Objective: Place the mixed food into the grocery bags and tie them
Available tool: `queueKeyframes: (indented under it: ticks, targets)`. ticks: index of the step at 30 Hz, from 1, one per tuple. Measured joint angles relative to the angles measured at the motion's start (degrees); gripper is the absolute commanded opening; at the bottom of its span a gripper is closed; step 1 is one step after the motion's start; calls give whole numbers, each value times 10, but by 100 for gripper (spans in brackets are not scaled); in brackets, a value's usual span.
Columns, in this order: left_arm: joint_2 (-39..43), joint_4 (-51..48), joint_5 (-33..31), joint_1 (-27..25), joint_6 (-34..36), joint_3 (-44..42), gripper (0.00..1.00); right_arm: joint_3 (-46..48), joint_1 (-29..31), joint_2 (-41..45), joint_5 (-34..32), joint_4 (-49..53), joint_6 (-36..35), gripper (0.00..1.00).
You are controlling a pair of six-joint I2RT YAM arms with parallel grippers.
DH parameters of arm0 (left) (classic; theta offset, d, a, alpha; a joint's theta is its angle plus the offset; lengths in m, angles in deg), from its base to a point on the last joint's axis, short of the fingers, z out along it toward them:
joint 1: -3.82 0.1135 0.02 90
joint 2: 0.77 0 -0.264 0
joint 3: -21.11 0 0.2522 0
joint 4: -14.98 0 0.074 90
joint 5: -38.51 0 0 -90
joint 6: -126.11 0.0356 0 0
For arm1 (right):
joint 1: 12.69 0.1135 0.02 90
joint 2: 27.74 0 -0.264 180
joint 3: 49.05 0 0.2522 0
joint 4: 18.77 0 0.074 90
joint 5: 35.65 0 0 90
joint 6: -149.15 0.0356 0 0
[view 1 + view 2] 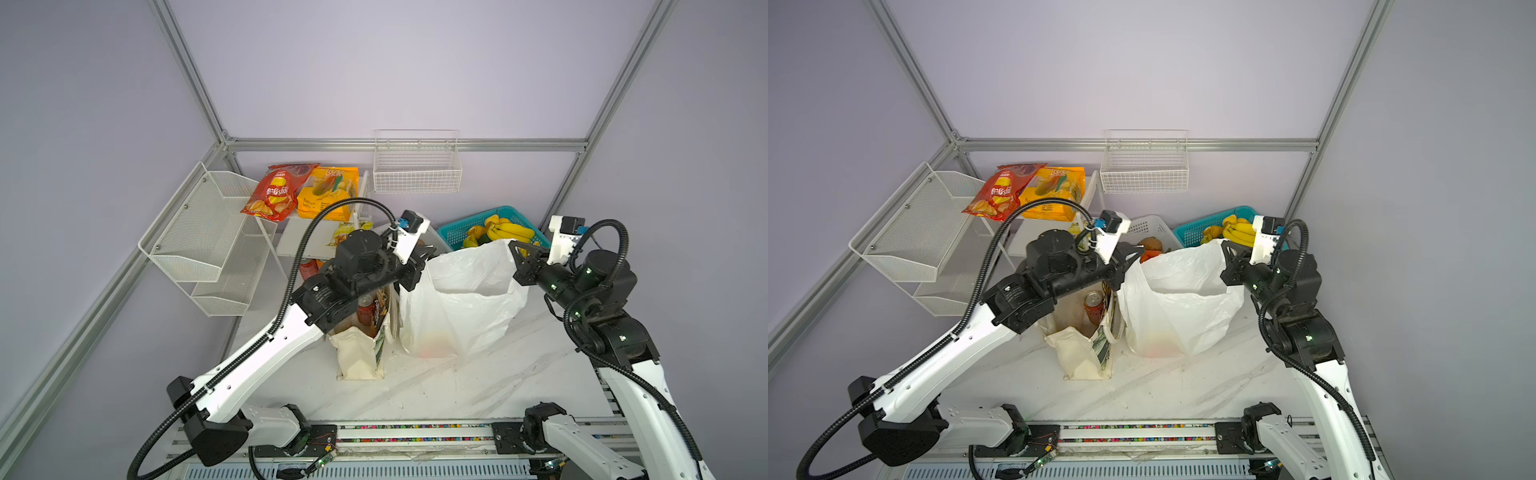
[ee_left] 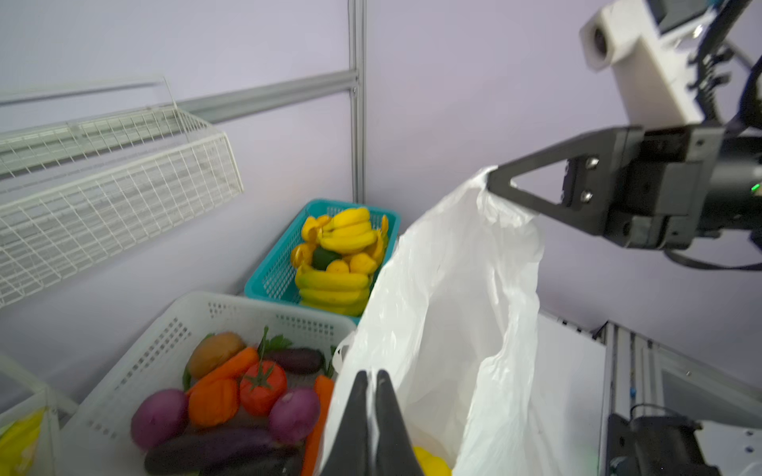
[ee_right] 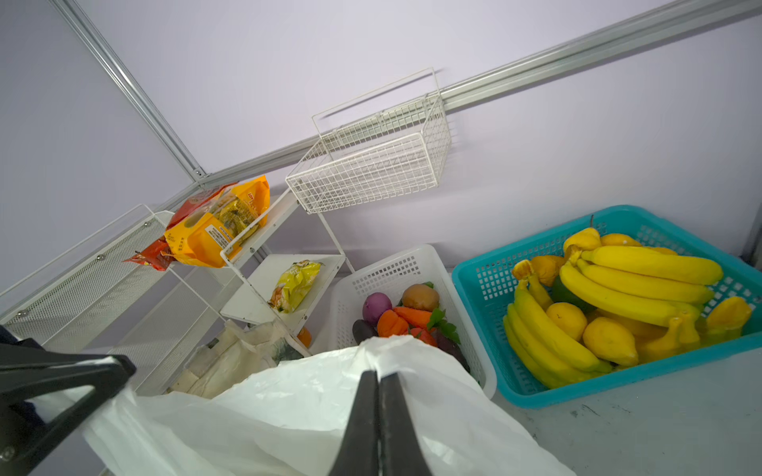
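Left gripper (image 2: 372,374) and right gripper (image 3: 377,373) pinch handles of the plastic bag (image 1: 457,316) beside the tote (image 1: 357,357) — apparently readying a knot.

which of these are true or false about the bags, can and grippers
1. The left gripper has its fingers shut on the thin white plastic carrier bag. True.
2. The right gripper is open, clear of that bag. False: it is shut on the bag's opposite edge.
3. The reddish-brown drink can stands inside the cream canvas tote. True.
4. The teal plastic lattice basket holds purple onions. False: it holds yellow bananas.
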Motion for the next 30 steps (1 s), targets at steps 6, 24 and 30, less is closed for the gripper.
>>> queueKeyframes:
  ticks: [6,24,30]
  targets:
    - [9,90,84,36,-75,-27,0,-25,0,24,-35,6,-3,0]
    - [-68,146,199,87,-153,-38,0,17,0,-3,-140,-8,-32,60]
    - [-69,147,201,89,-162,-38,0,-33,0,-66,-133,-5,-47,85]
